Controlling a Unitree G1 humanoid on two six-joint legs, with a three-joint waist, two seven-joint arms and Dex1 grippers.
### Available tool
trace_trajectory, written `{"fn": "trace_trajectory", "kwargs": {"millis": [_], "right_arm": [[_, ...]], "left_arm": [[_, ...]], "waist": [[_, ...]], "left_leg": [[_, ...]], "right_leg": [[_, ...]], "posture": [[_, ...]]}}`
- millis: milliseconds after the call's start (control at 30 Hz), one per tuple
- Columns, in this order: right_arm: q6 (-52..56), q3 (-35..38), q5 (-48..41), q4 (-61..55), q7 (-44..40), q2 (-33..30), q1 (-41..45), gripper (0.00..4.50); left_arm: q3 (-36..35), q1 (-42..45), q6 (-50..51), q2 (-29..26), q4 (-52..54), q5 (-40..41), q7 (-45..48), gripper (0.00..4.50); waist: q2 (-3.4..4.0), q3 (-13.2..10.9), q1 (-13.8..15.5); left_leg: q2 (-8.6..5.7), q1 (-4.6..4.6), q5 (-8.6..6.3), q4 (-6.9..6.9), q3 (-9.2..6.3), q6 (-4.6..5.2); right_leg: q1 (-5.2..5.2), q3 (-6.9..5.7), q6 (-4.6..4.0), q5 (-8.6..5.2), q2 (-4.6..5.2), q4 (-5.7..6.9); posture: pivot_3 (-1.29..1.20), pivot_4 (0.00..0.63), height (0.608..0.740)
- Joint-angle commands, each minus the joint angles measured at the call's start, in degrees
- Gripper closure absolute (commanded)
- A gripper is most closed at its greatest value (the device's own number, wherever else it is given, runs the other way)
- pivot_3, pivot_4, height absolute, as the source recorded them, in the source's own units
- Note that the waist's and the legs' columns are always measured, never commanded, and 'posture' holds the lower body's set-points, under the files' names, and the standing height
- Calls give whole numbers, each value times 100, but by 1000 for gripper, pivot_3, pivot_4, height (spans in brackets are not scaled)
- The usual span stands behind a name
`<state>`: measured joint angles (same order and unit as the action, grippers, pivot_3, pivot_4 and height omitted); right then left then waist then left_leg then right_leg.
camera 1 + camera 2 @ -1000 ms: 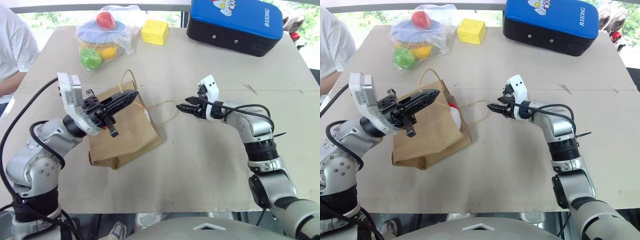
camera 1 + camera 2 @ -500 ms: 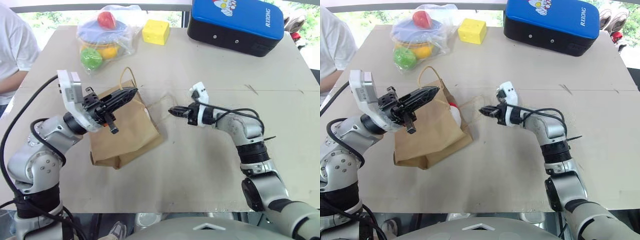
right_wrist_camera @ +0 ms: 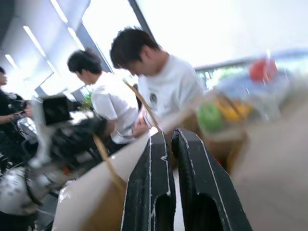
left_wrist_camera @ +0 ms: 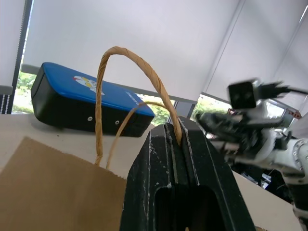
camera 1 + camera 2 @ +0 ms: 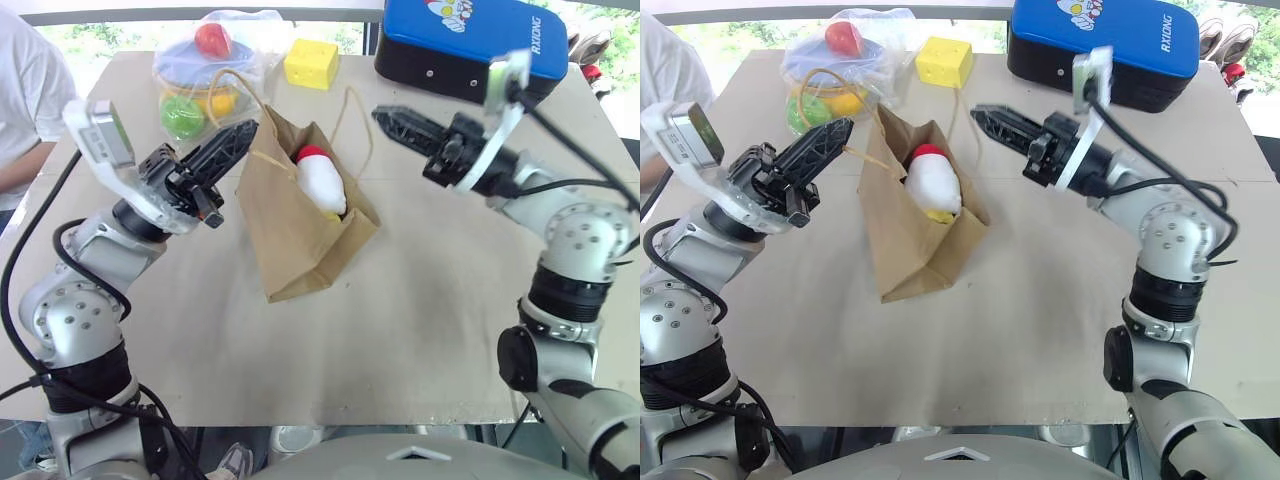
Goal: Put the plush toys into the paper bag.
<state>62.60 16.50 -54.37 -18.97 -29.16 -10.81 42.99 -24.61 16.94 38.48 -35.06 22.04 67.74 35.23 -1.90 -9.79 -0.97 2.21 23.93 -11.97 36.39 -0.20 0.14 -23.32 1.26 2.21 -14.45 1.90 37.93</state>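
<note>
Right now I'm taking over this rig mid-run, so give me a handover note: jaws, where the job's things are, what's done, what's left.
Left gripper: jaws shut on one twine handle of the paper bag.
Right gripper: jaws shut on the bag's other handle.
Between the two grippers the bag stands upright and open on the table.
White chicken plush sits in the bag's mouth.
Orange-brown plush: can't tell where; possibly deeper in the bag.
Left: confirm both toys are inside, then set the bag down and release the handles.

A brown paper bag (image 5: 300, 225) with tan string handles (image 5: 352, 118) is seen. A white chicken toy (image 5: 322, 185) is topped with red. A yellow block (image 5: 309, 63) and a blue case (image 5: 470, 45) are seen far off.
</note>
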Motion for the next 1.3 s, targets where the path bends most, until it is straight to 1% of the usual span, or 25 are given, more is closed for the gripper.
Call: {"fn": "trace_trajectory", "kwargs": {"millis": [33, 67, 167, 267, 333, 400, 433, 467, 500, 533, 567, 667, 800, 900, 1000, 1033, 1100, 1133, 1300], "right_arm": [[105, 10, -472, -514, 245, -187, -187, 4423], [88, -48, -490, -589, 273, -253, -267, 4423], [-75, 253, -1181, -624, 696, -234, 48, 4423], [-144, -83, -550, -289, 908, -518, -302, 4423], [-262, -440, -105, -88, 618, -939, -661, 4423], [-380, -614, 176, 114, 548, -1182, -873, 3915], [-427, -664, 280, 192, 568, -1247, -900, 3561], [-444, -712, 376, 245, 610, -1293, -901, 3090], [-449, -759, 474, 289, 666, -1314, -884, 2927], [-430, -858, 519, 298, 586, -1359, -854, 2287], [-427, -916, 540, 314, 541, -1355, -819, 1963], [-511, -1052, 687, 489, 561, -1230, -620, 1963], [-508, -1142, 675, 702, 549, -956, -256, 1963], [-732, -1309, 1029, 1170, 622, -756, 21, 1963], [-970, -1386, 1313, 1514, 587, -664, 185, 2770], [-1016, -1372, 1329, 1542, 533, -642, 213, 3178], [-1120, -1304, 1288, 1492, 407, -598, 246, 4178], [-1131, -1264, 1253, 1457, 372, -583, 249, 4360], [-1247, -1034, 952, 1171, 102, -528, 272, 4360]], "left_arm": [[69, -4, -131, 3, 67, -86, 148, 4500], [112, -19, -179, -8, 71, -190, 218, 4500], [52, 167, -176, -4, -144, -132, 218, 4500], [39, 74, -142, -61, -244, -156, 407, 4500], [25, 53, -140, -62, -232, -157, 424, 4500], [-9, -44, -141, -93, -190, -187, 465, 4500], [-27, -107, -141, -113, -167, -205, 491, 4500], [-48, -164, -138, -129, -136, -213, 507, 4500], [-67, -212, -136, -140, -109, -214, 516, 4500], [-87, -279, -137, -145, -63, -216, 516, 4500], [-95, -333, -143, -149, -26, -227, 519, 4500], [-91, -401, -165, -145, 32, -240, 508, 4500], [-116, -494, -177, -139, 127, -230, 466, 4500], [-128, -569, -187, -122, 204, -217, 433, 4500], [-141, -642, -205, -109, 286, -209, 392, 4500], [-159, -666, -215, -112, 308, -206, 373, 4500], [-207, -726, -230, -127, 337, -184, 338, 4500], [-214, -750, -237, -131, 351, -177, 329, 4500], [-195, -757, -256, -142, 344, -193, 302, 4500]], "waist": [[-1, 1, 1], [-1, 1, 2], [4, -3, 2], [-3, 3, -16], [-5, 4, 2], [-4, 3, 14], [-1, 1, 5], [0, 1, -6], [1, 0, -23], [0, 0, -35], [0, 0, -38], [0, 0, -66], [0, 0, -83], [-1, 1, -92], [0, 1, -102], [0, 1, -97], [0, 0, -89], [0, 0, -90], [0, 0, -98]], "left_leg": [[0, 0, 0, 0, 0, 0], [0, 0, 0, 0, 1, 0], [-1, 2, 0, 0, 6, 0], [0, -3, 0, 0, 6, 1], [0, -3, 0, -4, 5, 1], [-3, 1, 0, -4, 6, 1], [-4, 2, 0, -4, 10, 1], [-4, 2, 0, -4, 15, 1], [-3, 1, 0, -4, 19, 1], [-2, 1, 0, -4, 20, 1], [2, 0, 0, -4, 18, 1], [5, 0, 0, -5, 14, 1], [4, 1, 0, -5, 14, 1], [4, 2, 0, -5, 15, 1], [4, 0, 0, -5, 15, 1], [4, 1, 0, -5, 15, 1], [3, 4, 0, -5, 13, 1], [3, 5, 0, -5, 14, 1], [3, 5, 0, -6, 13, 1]], "right_leg": [[0, 0, 0, 0, 0, -1], [0, 1, 0, 0, 0, -1], [-1, 6, 0, 0, 1, -1], [-1, 6, 0, 0, -3, 0], [0, 5, 0, -1, -2, -4], [-1, 5, 0, -1, 2, -7], [-2, 9, 0, -1, 4, -6], [-3, 14, 1, -1, 4, -6], [-5, 19, 1, 0, 3, -5], [-7, 21, 1, 0, 1, -4], [-7, 19, 1, 0, -3, -3], [-7, 17, 1, -1, -8, -2], [-7, 18, 1, -1, -7, -3], [-7, 18, 1, 0, -5, -4], [-7, 18, 1, 0, -5, -4], [-7, 17, 1, 0, -5, -4], [-7, 16, 1, 0, -4, -5], [-9, 16, 1, 0, -3, -6], [-9, 15, 1, 0, -2, -4]], "posture": [[0, 150, 740], [0, 150, 740], [0, 150, 740], [0, 150, 740], [0, 150, 740], [0, 150, 740], [0, 150, 740], [0, 150, 740], [0, 150, 740], [0, 150, 740], [0, 150, 740], [0, 150, 740], [0, 150, 740], [0, 150, 740], [0, 150, 740], [0, 150, 740], [0, 150, 740], [0, 150, 740], [0, 150, 740]]}}
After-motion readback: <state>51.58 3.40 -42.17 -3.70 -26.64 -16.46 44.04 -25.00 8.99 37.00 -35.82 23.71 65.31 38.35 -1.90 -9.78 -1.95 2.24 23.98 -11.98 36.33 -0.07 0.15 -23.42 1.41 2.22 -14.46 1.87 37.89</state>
